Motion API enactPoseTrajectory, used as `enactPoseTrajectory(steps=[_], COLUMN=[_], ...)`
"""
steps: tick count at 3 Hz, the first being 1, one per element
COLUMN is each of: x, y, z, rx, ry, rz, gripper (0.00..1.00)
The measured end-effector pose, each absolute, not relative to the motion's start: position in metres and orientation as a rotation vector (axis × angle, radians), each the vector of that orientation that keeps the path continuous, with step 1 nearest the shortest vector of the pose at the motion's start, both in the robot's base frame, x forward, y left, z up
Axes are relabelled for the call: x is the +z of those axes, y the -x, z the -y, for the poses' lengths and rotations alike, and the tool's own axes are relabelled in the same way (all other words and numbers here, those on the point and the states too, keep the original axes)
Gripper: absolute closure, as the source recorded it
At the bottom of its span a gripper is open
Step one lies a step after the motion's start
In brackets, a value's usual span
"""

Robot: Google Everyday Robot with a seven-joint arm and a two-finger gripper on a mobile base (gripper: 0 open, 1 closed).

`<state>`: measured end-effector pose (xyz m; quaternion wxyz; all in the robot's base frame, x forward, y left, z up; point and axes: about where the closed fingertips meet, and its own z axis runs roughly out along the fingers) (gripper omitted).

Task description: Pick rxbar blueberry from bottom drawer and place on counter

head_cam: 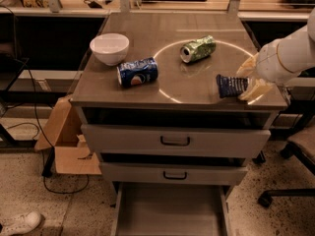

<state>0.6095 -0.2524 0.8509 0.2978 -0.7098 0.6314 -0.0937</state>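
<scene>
1. The bottom drawer point(170, 211) stood pulled out, well below the gripper and to its left in the view. Its grey inside showed nothing. Drawer count: three. The two upper drawers point(174, 141) were shut.
2. One gripper point(243, 84) sat low over the front right corner of the counter point(147, 28). Its pale fingers point(255, 88) were opening around the right end of the rxbar blueberry point(229, 85).
3. Bar position: it stuck out from the gripper toward the counter's middle, long axis roughly level and running left-right, free end lying inside the white circle point(166, 95). I could not tell whether its underside touched the surface. Bar count: one.
4. Judgement: the pick was done. The release needed only a short drop, since bare counter lay directly below.
5. Cans: two, both on their sides. The Pepsi can point(138, 73) lay well left of the gripper. The green can point(198, 49) lay left and beyond it, inside the circle.
6. One white bowl point(109, 47) stood farthest left, beyond the Pepsi can.
</scene>
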Motion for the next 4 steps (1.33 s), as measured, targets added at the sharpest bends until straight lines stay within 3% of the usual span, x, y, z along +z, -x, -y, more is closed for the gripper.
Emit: enactPoseTrajectory(steps=[1,2,3,4], x=[0.8509,0.8509,0.8509,0.8508], y=[-0.6095,-0.6095,-0.6095,-0.6095], z=[0.2524,0.2524,0.2524,0.2523], rx=[-0.249,-0.249,-0.249,-0.249], ry=[1.886,1.886,1.886,1.887], rz=[-1.678,-1.678,-1.678,-1.678], gripper=[0.38,0.07,0.0,0.0])
